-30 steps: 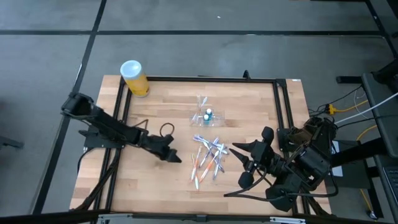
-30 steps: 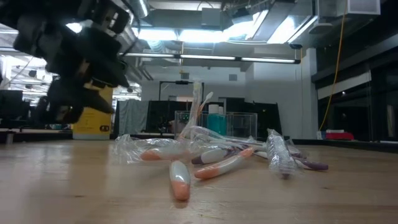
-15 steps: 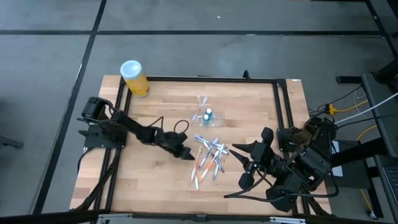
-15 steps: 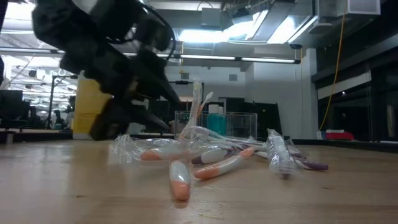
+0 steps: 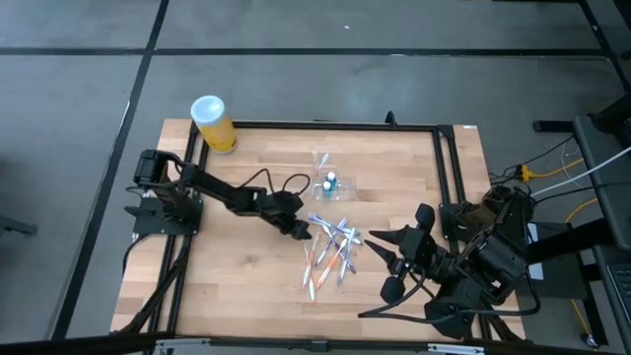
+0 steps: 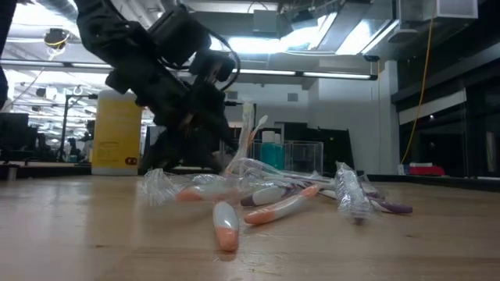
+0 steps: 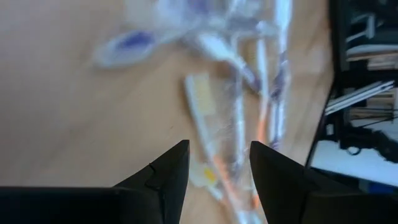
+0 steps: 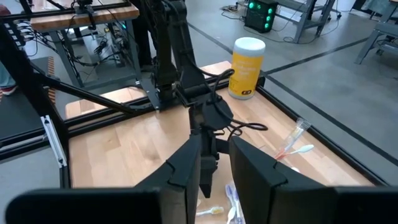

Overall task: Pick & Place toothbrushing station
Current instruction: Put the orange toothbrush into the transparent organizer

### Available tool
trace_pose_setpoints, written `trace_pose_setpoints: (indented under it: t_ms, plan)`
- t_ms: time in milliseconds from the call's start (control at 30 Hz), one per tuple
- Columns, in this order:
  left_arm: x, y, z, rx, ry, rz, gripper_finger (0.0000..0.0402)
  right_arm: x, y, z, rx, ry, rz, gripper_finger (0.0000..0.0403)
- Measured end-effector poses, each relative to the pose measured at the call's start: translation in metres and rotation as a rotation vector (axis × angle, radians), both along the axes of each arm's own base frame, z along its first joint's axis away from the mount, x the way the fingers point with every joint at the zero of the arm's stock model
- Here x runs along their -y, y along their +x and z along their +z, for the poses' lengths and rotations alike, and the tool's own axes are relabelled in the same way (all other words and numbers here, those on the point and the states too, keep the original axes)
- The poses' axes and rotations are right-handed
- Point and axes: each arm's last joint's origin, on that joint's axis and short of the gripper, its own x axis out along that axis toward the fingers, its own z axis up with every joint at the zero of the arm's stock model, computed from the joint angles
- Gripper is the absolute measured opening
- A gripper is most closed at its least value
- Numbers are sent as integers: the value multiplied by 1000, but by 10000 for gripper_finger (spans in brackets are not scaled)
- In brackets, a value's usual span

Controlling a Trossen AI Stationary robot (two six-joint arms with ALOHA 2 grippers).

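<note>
The toothbrushing station [image 5: 324, 181], a small clear plastic holder with a teal item in it, stands on the wooden table [image 5: 246, 286] behind a loose pile of toothbrushes [image 5: 330, 252]. In the low view the holder [image 6: 291, 154] shows behind that pile [image 6: 266, 199]. My left gripper [image 5: 303, 231] is open and empty, low over the table at the pile's left edge; the left wrist view [image 7: 214, 152] shows the toothbrushes [image 7: 239, 93] just ahead of its fingers. My right gripper [image 5: 381, 262] is open and empty at the pile's right.
A yellow cylinder with a white lid [image 5: 211, 122] stands at the table's far left corner. Some toothbrushes lie in clear wrappers [image 6: 351, 191]. A black frame [image 5: 444, 158] runs along the table's edges. Bare wood lies at the near left.
My left gripper has gone toward the table's right edge and a little toward its far edge, reaching the left edge of the toothbrush pile. The toothbrushes and the clear holder lie as before.
</note>
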Motion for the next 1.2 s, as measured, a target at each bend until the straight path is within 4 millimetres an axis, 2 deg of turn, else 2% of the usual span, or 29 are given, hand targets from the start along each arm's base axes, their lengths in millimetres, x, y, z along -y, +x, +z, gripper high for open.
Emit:
trace_pose_setpoints:
  t_ms: [300,567,733,867,1033,1200]
  plan:
    - [-8,7,4,5,7,8,164,0,0,0,-3,-20,2,91]
    - [-5,41,-7,-47,10,-61,164,0,0,0,-3,-24,3,91]
    - [-4,51,-11,-104,13,-99,161,-3,-3,0,2,0,14,91]
    - [-5,51,-15,-143,-1,-90,124,-7,-6,1,21,2,14,91]
    - [-4,49,-15,-150,2,-96,18,-8,-8,1,30,0,15,91]
    - [-3,51,6,-43,-20,-128,2,-9,-8,1,36,2,15,91]
